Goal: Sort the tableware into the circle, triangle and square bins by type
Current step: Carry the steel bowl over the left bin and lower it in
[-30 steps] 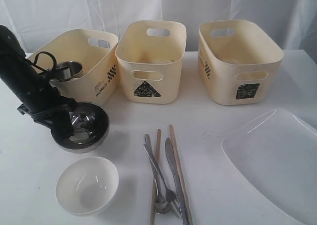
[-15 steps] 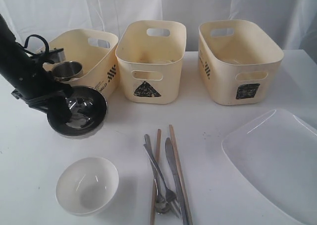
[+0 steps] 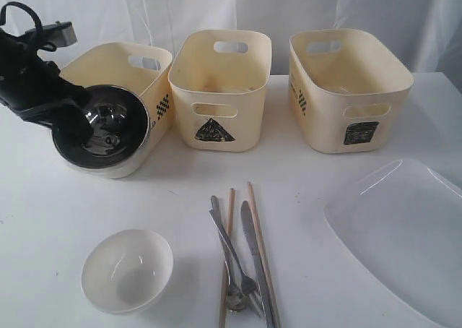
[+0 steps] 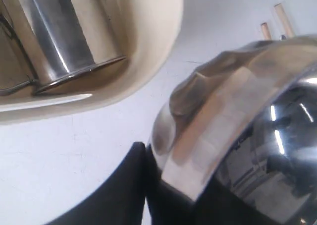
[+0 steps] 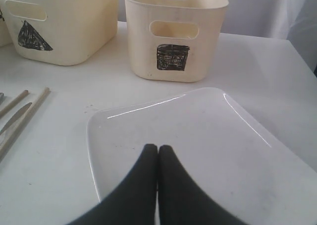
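Two tools: left tool (image 3: pixel 72 128) grips the rim of the nested steel bowls (image 3: pixel 108 131), tilted, off the bench (image 3: pixel 303 170), frame left before the leftmost bin (image 3: pixel 155 82); steel mug (image 4: pixel 59 31) lies inside it. Right tool (image 5: pixel 157 154) pinched together, empty, above the white plate (image 5: pixel 208 136), lower right.

A white table (image 3: pixel 180 173) spreads below a pale, creased curtain (image 3: pixel 289 3) hanging along its far edge.
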